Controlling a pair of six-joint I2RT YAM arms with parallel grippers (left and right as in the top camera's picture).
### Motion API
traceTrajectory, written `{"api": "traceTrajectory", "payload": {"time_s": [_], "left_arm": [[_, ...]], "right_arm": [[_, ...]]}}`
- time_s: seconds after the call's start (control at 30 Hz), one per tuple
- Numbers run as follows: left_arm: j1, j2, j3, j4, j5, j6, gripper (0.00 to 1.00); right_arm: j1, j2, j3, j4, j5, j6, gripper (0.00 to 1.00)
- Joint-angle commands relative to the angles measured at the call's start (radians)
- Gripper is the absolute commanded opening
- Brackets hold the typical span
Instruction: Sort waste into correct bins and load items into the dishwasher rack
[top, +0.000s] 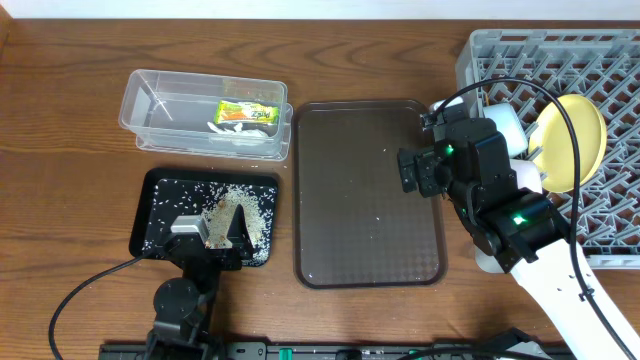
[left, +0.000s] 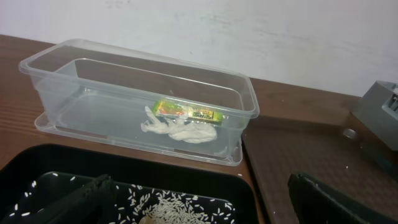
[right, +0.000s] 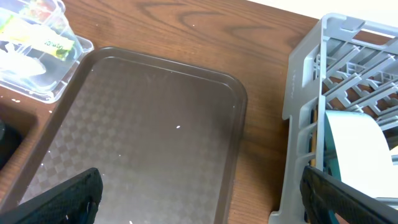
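R pincer (top: 415, 172) above brown tray (top: 340, 200), rack (top: 480, 60) adj.

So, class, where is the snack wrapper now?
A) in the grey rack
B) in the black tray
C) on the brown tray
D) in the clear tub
D: the wrapper lies inside the clear tub, beside a crumpled white scrap.

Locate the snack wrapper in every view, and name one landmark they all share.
Overhead: snack wrapper upper left, inside the clear tub.
Left wrist: centre of the picture, on the tub floor.
Right wrist: top-left corner, seen through the tub's wall.
Shared landmark: the clear tub that holds it.
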Motion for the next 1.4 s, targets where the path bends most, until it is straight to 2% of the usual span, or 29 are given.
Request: {"api": "traceTrajectory", "payload": {"time_s": [0.0,1.37], "left_arm": [[0.005,-0.007,-0.029,-0.010,-0.002,0.016,0.91],[0.005,-0.007,-0.029,-0.010,-0.002,0.016,0.91]], "right_arm": [[0.013,-0.010,0.003,-0.007,-0.012,0.013,0.99],[0.013,-0.010,0.003,0.020,-0.131,0.013,0.99]]}}
